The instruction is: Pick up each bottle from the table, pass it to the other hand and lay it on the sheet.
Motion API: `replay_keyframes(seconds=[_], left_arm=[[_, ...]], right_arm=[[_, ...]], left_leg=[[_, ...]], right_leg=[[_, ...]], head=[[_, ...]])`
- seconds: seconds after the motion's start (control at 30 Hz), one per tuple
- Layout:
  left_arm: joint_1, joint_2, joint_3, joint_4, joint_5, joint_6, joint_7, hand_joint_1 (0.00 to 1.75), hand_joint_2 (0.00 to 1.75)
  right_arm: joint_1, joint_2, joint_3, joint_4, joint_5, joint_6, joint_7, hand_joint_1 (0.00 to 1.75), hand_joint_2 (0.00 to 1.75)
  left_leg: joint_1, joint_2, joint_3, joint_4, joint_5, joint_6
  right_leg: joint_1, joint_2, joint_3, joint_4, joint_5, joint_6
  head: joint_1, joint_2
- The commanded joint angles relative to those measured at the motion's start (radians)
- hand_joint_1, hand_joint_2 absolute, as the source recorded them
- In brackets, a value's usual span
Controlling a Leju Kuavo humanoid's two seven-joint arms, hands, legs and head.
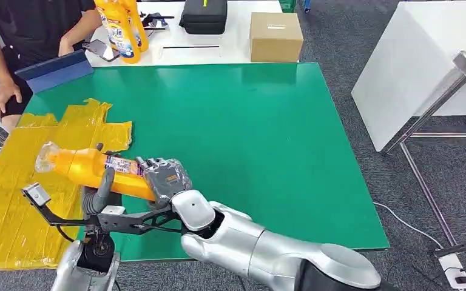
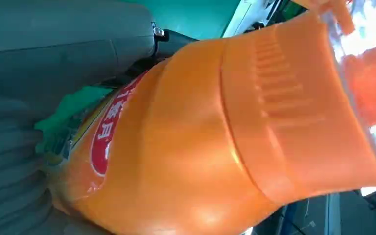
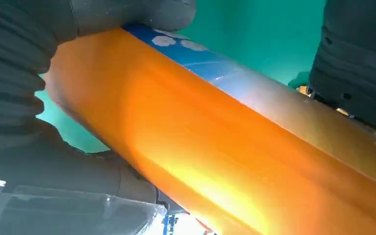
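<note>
An orange bottle (image 1: 82,165) with a clear cap lies level in the air above the edge of the yellow sheet (image 1: 12,182), cap toward the sheet. My right hand (image 1: 165,179) grips its base end, my arm reaching across from the right. My left hand (image 1: 100,193) wraps the bottle's middle from below. In the left wrist view the bottle (image 2: 200,147) lies against my left hand (image 2: 68,44). The right wrist view shows the bottle (image 3: 200,147) clasped in my right hand (image 3: 24,63), with the left hand (image 3: 357,58) further along it.
The green mat (image 1: 249,121) covers the table. Behind it, a white table carries more orange bottles (image 1: 121,27), a black case (image 1: 204,15) and a cardboard box (image 1: 275,36). A person (image 1: 30,24) sits at the far left by a blue folder (image 1: 54,70).
</note>
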Motion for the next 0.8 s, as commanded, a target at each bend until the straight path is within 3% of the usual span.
replay_keyframes(seconds=[0.03, 0.43, 0.47, 0.8], left_arm=[[-0.133, -0.016, -0.011, 0.031, -0.019, -0.023, 0.017, 1.75, 1.75], [-0.145, -0.022, -0.012, 0.041, -0.024, -0.026, 0.02, 1.75, 1.75], [-0.146, -0.026, -0.014, 0.042, -0.028, -0.03, 0.023, 1.75, 1.75], [-0.152, -0.033, -0.012, 0.039, -0.031, -0.03, 0.026, 1.75, 1.75]], right_arm=[[0.027, -0.007, 0.074, 0.003, 0.01, 0.035, -0.014, 1.75, 1.75], [0.029, -0.007, 0.063, 0.012, 0.016, 0.029, -0.015, 1.75, 1.75], [0.026, -0.007, 0.036, 0.02, 0.056, -0.008, -0.001, 0.0, 0.0], [0.027, -0.007, 0.016, 0.023, 0.068, -0.013, -0.008, 0.0, 0.0]], left_leg=[[0.001, -0.004, 0.002, 0.0, 0.0, -0.001], [0.001, -0.004, 0.002, 0.0, 0.0, -0.001], [0.001, -0.004, 0.002, 0.0, 0.0, -0.001], [0.0, -0.005, 0.006, 0.0, -0.002, -0.002]], right_leg=[[0.001, -0.005, 0.004, -0.001, -0.002, -0.001], [0.001, -0.005, 0.004, -0.001, -0.002, -0.001], [0.001, -0.005, 0.004, -0.001, -0.002, -0.001], [0.001, -0.006, 0.008, -0.001, -0.003, -0.001]], head=[[0.0, 0.0], [0.0, 0.0], [0.0, 0.0], [0.0, 0.0]])
